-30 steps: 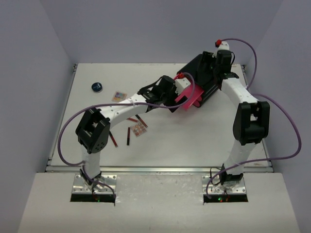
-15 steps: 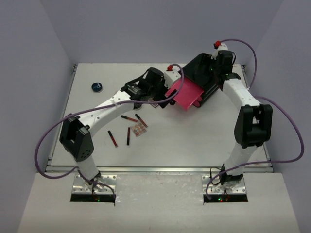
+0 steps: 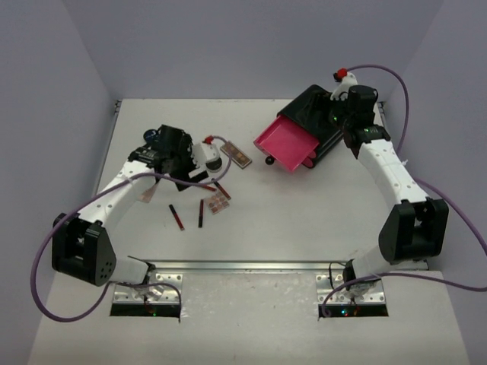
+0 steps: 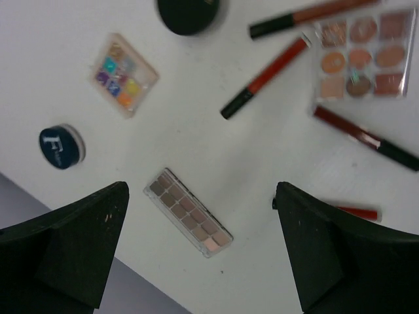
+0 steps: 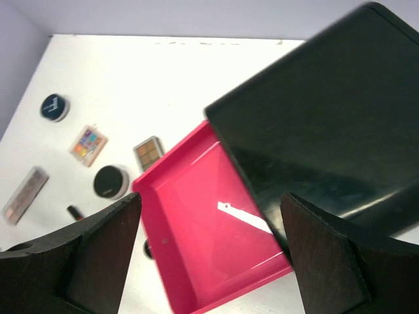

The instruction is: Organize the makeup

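The makeup lies scattered on the left half of the white table. My left gripper hangs open above it, jaws wide with nothing between them. Below the jaws lies a long brown eyeshadow palette. Farther off are a dark-blue jar, a colourful palette, a black compact, a tan palette and red-black sticks. My right gripper is open over the black box, empty, looking down at the drawer.
The black box stands at the back right with its pink drawer pulled out towards the table's middle, nothing in it. A small brown palette lies just left of the drawer. The left wall is close behind the long palette.
My left arm has swung from the pink drawer leftwards to above the makeup. The drawer stays pulled out. The right arm has shifted slightly up and towards the front.
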